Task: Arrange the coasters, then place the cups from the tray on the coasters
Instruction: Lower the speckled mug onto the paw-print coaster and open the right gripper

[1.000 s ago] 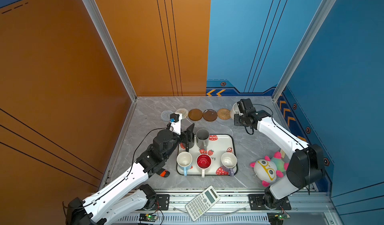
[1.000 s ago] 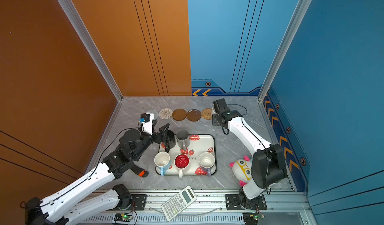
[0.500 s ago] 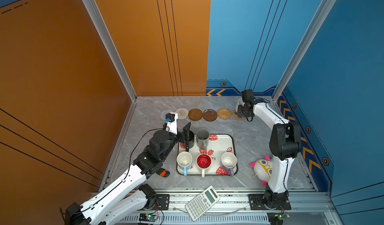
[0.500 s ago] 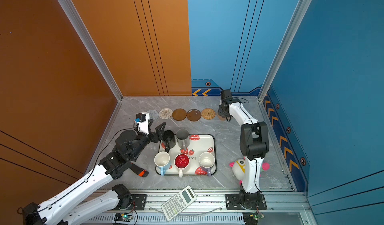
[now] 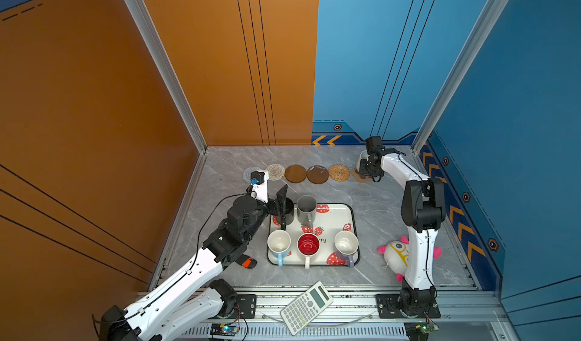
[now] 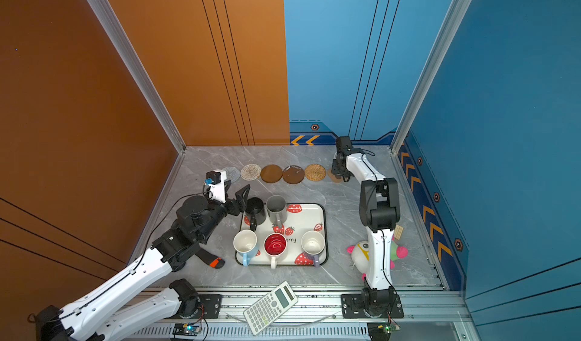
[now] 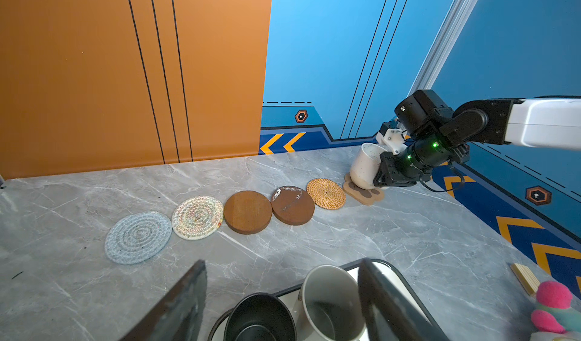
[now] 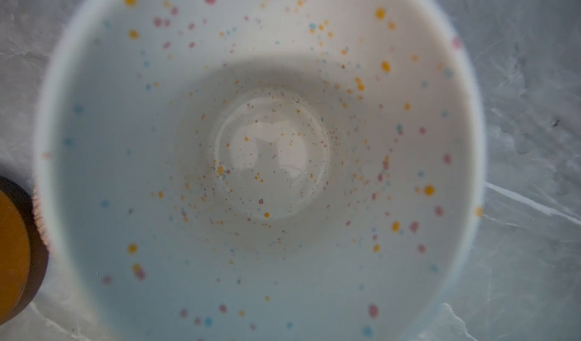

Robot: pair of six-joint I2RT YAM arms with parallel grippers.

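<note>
The surface (image 5: 226,166) is grey marble-veined, the tray (image 5: 338,218) white with red strawberries and black rim, the speckled mug (image 8: 257,153) off-white with orange, pink and blue dots.

Coasters (image 5: 295,173) behind, tray (image 5: 336,220) in front, on the worktop (image 5: 377,204).
The six coasters lie side by side in a row along the rear of the worktop. A sixth cup (image 7: 364,166) leans tilted at the rightmost coaster (image 7: 366,196), its base on it. On the tray, two cups (image 5: 306,209) stand at the back left corner and three cups (image 5: 308,244) along the front edge. A plush toy (image 5: 394,254) lies right of the tray, a calculator (image 5: 306,308) before it.
</note>
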